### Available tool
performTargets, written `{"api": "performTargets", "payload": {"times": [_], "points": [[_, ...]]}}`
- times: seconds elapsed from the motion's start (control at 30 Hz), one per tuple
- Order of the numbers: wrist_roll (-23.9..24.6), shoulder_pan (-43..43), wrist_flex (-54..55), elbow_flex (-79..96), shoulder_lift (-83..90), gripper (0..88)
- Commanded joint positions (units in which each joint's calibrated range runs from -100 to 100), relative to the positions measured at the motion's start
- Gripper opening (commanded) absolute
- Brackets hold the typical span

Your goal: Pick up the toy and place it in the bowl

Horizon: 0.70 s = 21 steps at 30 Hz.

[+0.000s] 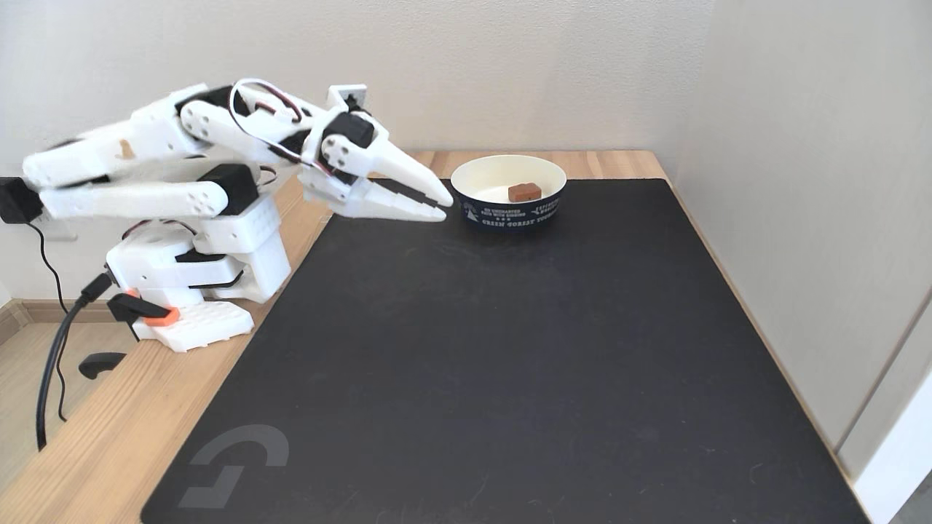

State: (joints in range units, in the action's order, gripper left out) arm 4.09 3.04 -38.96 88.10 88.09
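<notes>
Toy (524, 192) sits inside the bowl (510, 214), a bit to the right of the middle in the fixed view. It is a small reddish-brown block, and it rests on the cream-white bottom. Nothing is touching it. The bowl is round and low, dark blue on the outside with white letters around its side. It stands at the far end of a big black mat (510, 364), near the back wall. The mat lies on a wooden table (95, 437) and covers most of it. The white robot arm (145, 182) stands on the left side of the table, with its base off the mat. The arm is folded low and reaches to the right. Its gripper (442, 207) points at the bowl and stops just beside the bowl's left side. I cannot tell if it touches the bowl. The two fingers are almost together, with only a thin gap between them near the tips, and they hold nothing. A black cable (51, 364) hangs down by the arm's base at the left edge.
</notes>
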Motion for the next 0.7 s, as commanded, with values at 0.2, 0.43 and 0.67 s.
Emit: {"api": "performTargets", "payload": {"times": [0.2,0.43,0.67], "points": [[-2.6,1.5,-16.3,10.9,11.4,2.2],[-2.3,1.8,-18.2,10.4,11.4,2.2],[-2.3,1.7,-18.2,10.3,11.3,2.2]]}}
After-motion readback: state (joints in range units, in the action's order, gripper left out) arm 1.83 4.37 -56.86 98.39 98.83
